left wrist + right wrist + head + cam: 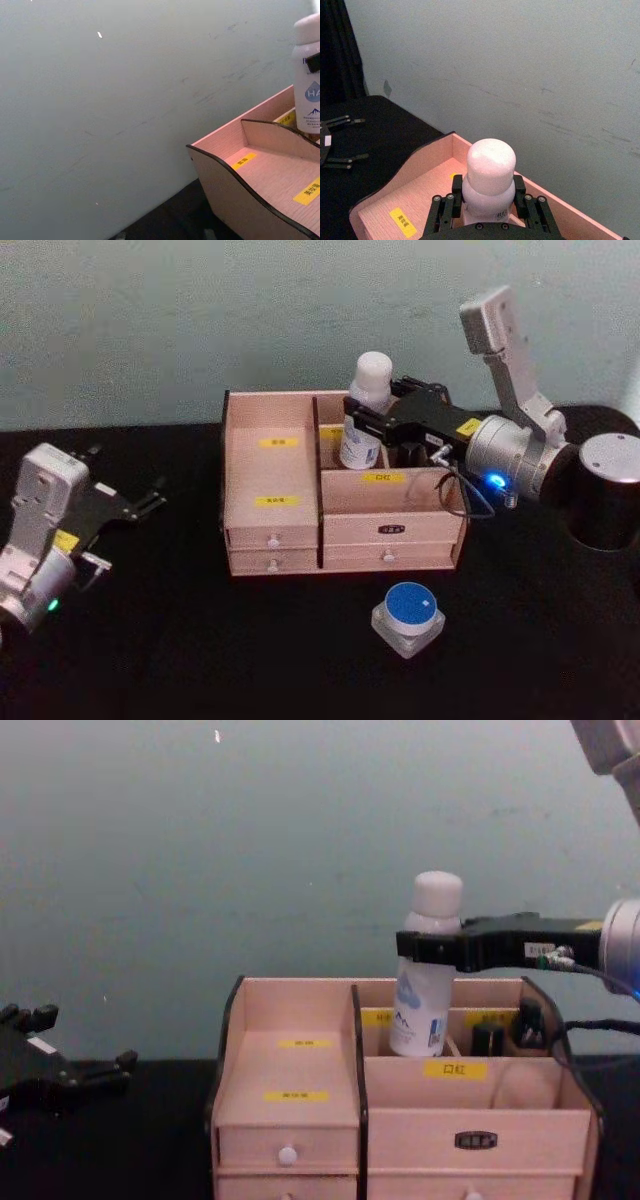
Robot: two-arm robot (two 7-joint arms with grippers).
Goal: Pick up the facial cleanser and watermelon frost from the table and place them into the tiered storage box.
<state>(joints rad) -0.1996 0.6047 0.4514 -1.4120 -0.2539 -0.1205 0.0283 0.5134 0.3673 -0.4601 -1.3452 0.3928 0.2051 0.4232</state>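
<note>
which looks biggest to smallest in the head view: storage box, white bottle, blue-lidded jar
1. tiered storage box, clearly largest.
2-3. white bottle, held in the right gripper, and blue-lidded jar look about alike; the jar sits nearer the camera, so no ranking.

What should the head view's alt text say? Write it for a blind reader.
The right gripper holds the white facial cleanser bottle upright above a rear compartment of the tiered storage box. The blue-lidded watermelon frost jar sits on the black table before the box; the left gripper is open at the left.
</note>
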